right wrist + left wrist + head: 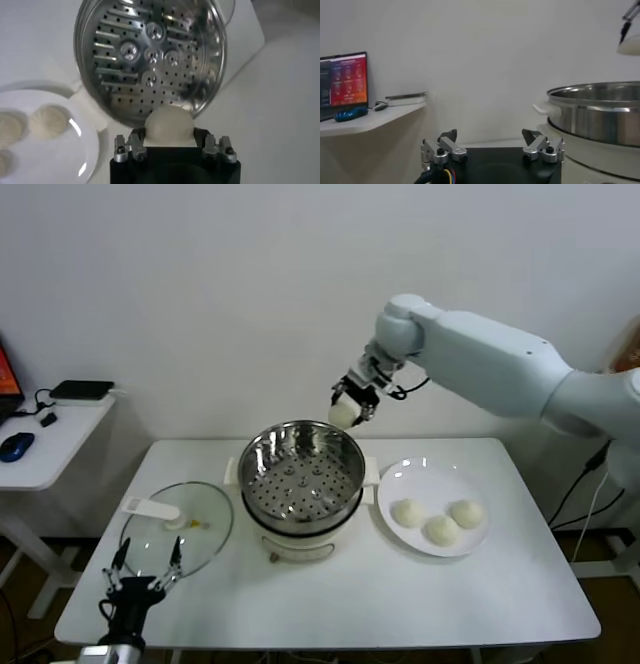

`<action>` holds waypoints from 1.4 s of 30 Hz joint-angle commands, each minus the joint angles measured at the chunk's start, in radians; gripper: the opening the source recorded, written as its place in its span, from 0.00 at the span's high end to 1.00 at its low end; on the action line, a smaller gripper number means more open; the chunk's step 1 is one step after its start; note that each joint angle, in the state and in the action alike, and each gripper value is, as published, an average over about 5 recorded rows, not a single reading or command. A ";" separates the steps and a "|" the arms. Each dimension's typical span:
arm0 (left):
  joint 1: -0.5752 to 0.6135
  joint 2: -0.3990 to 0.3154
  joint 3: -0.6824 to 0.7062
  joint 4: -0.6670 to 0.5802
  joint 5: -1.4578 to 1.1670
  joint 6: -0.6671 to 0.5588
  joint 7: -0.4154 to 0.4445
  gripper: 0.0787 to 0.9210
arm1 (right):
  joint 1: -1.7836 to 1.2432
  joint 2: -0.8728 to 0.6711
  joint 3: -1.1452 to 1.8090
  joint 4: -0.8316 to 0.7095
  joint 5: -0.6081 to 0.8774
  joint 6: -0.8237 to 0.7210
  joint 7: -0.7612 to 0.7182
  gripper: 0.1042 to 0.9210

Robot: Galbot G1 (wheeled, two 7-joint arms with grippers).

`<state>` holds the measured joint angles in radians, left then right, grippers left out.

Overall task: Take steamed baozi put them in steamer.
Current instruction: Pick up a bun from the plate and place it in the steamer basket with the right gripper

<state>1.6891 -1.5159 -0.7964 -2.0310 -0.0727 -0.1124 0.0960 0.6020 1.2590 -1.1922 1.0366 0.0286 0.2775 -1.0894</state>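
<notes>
Room: plain white wall (200,304) behind the work; a white side desk (45,446) at the robot's left carries a blue mouse (16,446), a flat black box (82,390) and the edge of a lit screen (344,80).
Table: white tabletop (330,594) holding the cooker, the lid and the plate.
Steamer: shiny steel perforated basket (300,474) on a white cooker base (300,542) at the table's middle; nothing lies inside it.
Glass lid: round, with a white handle (152,508), flat on the table (180,529) just left of the steamer.
Plate: flat white plate (388,489) just right of the steamer, carrying three steamed baozi (441,530), close together but apart.
Right gripper: raised above the far rim of the steamer (352,402), jaws pinching a fourth baozi (168,125); the wrist view looks down past it into the basket.
Left gripper: raised above the table's near left edge, beside the lid (146,572), jaws spread wide, nothing between them.
</notes>
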 commanded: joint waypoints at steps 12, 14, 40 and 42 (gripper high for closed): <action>0.014 0.020 -0.007 0.000 -0.009 -0.011 -0.003 0.12 | -0.181 0.281 0.114 -0.311 -0.438 0.287 0.034 0.32; 0.014 0.021 -0.009 0.001 -0.011 -0.011 -0.004 0.12 | -0.195 0.297 0.137 -0.343 -0.479 0.303 0.039 0.32; 0.012 0.015 0.001 -0.001 -0.006 -0.006 -0.003 0.12 | -0.261 0.307 0.146 -0.368 -0.493 0.278 0.039 0.24; 0.011 0.015 0.002 0.000 -0.006 -0.006 -0.003 0.12 | -0.263 0.306 0.149 -0.369 -0.492 0.278 0.040 0.19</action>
<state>1.7008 -1.5018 -0.7954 -2.0330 -0.0799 -0.1190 0.0927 0.3511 1.5549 -1.0515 0.6837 -0.4439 0.5479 -1.0516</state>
